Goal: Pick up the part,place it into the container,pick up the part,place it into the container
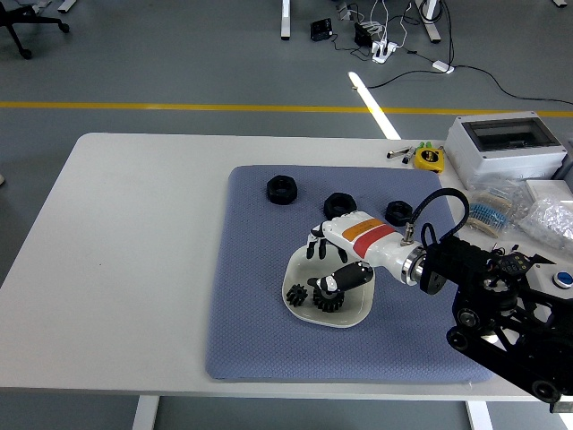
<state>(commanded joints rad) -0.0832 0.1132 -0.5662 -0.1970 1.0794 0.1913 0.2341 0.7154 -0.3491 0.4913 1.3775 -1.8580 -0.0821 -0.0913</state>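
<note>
A white dish [356, 313] sits on the blue-grey mat and holds two black gears, one at the left [298, 293] and one in the middle [331, 301]. My right hand [320, 267], white with an orange and red band, hovers over the dish's far side. Its fingers [316, 247] are spread above the rim and its thumb [347, 277] reaches over the middle gear. The hand holds nothing. Three black nuts lie on the mat beyond the dish: one at the far left [281, 189], one just behind the hand [338, 202] and one to the right [398, 212].
The blue-grey mat [260, 296] covers the table's middle. At the right edge stand a grey box with a clear lid [506, 148], bags of small parts [528, 210] and a yellow tape measure [430, 158]. The white table [134, 233] is bare on the left.
</note>
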